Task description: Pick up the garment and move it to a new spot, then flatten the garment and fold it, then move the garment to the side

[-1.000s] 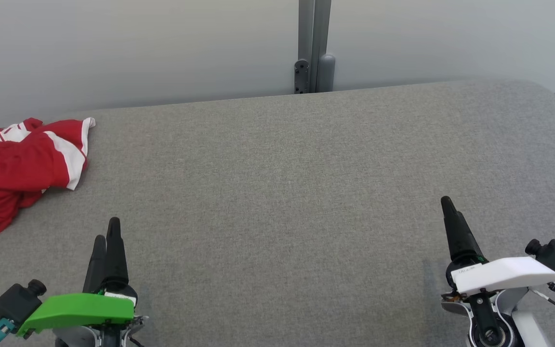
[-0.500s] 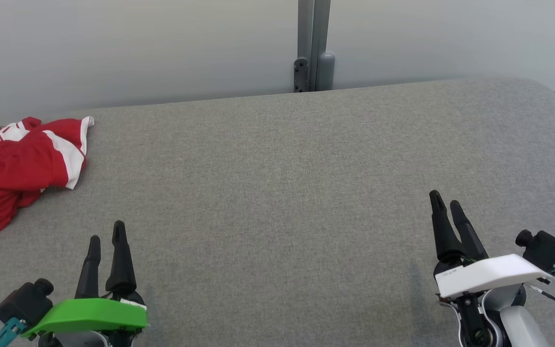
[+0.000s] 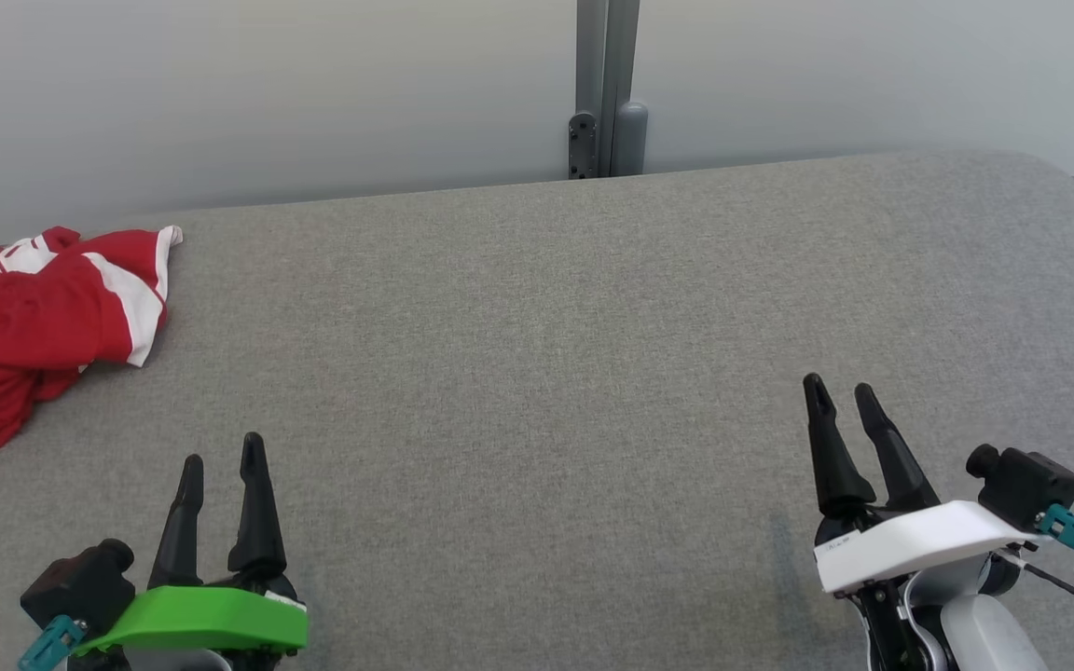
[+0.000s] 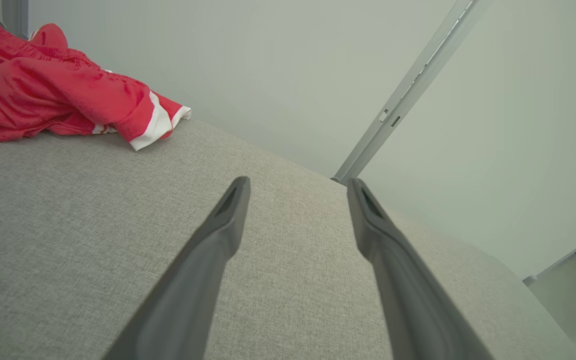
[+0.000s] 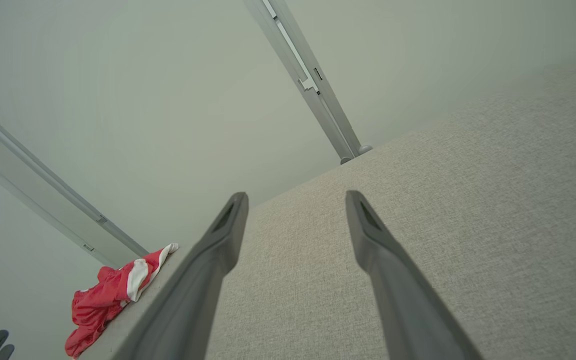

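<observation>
The garment (image 3: 29,321) is red with white stripes and lies crumpled at the far left of the grey padded table (image 3: 546,373), partly cut off by the head view's left edge. It also appears in the left wrist view as the garment (image 4: 53,95) at upper left, and small in the right wrist view as the garment (image 5: 108,297) at lower left. My left gripper (image 3: 222,459) stands open low at the front left, well short of the cloth, nothing between its fingers. My right gripper (image 3: 837,386) is open and empty at the front right.
A pale wall runs behind the table, with a grey vertical post (image 3: 604,89) at its back edge near the middle. The table's right end curves off at the rounded corner (image 3: 1059,182).
Both arms have turned, so each pair of fingers now shows spread apart. The right gripper shifted left, the left one right. The garment has not moved.
</observation>
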Controlling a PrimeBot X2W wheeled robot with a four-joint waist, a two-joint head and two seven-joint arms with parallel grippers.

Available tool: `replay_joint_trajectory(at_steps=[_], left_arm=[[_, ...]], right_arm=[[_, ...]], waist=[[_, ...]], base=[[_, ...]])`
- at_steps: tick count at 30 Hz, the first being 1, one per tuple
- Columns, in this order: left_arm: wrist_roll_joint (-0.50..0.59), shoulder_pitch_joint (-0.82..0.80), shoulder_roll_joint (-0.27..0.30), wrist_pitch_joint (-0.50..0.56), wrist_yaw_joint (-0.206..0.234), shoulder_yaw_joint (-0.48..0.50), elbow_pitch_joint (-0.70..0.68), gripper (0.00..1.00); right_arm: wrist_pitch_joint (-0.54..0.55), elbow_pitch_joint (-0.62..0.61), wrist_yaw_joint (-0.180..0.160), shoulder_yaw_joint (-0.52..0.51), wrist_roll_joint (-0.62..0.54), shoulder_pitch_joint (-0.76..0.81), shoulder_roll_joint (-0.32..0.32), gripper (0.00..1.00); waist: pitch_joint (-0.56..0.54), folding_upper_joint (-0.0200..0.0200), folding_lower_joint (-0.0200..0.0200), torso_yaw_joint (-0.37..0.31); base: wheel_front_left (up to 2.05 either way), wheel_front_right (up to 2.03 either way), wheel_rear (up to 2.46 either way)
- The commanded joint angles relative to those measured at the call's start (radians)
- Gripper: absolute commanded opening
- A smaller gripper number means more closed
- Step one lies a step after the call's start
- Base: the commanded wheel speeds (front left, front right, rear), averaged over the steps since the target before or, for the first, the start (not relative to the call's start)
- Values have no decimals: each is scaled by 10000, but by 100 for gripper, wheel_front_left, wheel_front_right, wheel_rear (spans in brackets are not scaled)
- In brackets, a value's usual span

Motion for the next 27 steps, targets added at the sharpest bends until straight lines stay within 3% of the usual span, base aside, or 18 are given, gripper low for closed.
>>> replay_joint_trajectory(at_steps=[1,27], left_arm=[[344,78,83,-100,47,-15,-93,100],[2389,486,100,-681,120,-244,240,100]], right_arm=[[-106,-78,4,51,-287,41,-59,100],[-700,166,5,305,-2742,259,-78,100]], waist=[[0,0,0,-2],[-104,0,0,33]], base=[[0,0,0],[0,0,0]])
